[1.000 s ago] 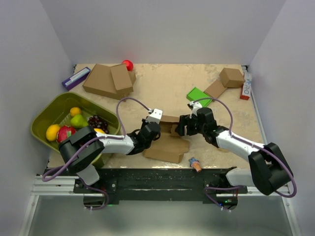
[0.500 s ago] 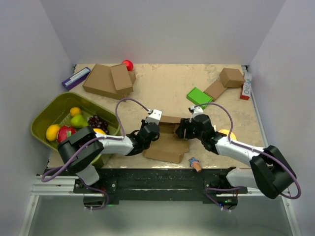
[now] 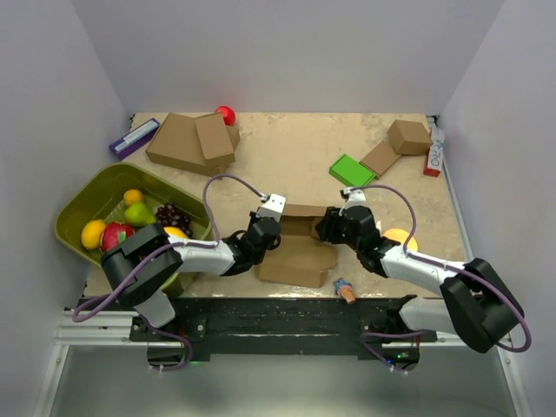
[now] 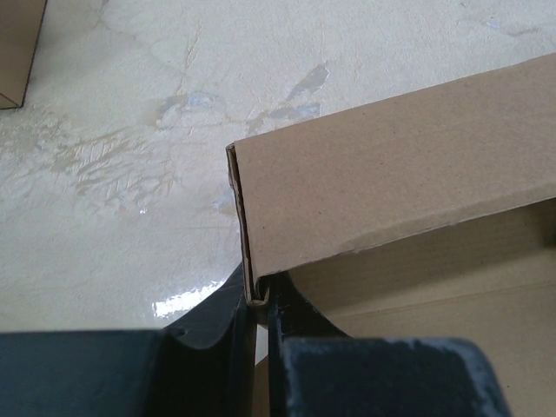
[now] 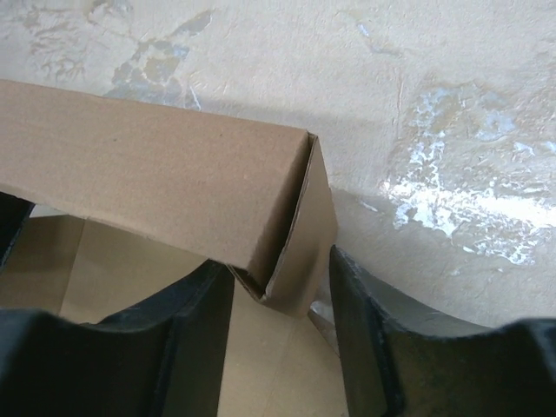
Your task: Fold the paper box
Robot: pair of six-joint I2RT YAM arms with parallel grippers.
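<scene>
Plain brown corrugated cardboard mailer box (image 3: 294, 259) lying at the near middle of the mottled beige tabletop (image 3: 295, 156), its far wall standing upright. Left fingers (image 4: 215, 314) pinched narrow on that wall's left end, holding the cardboard. Right fingers (image 5: 369, 304) partly spread, straddling the wall's right corner, one finger clear of the flap.

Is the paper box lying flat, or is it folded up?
Partly folded. The paper box has one long wall standing upright; the rest of it lies flat on the table.
</scene>
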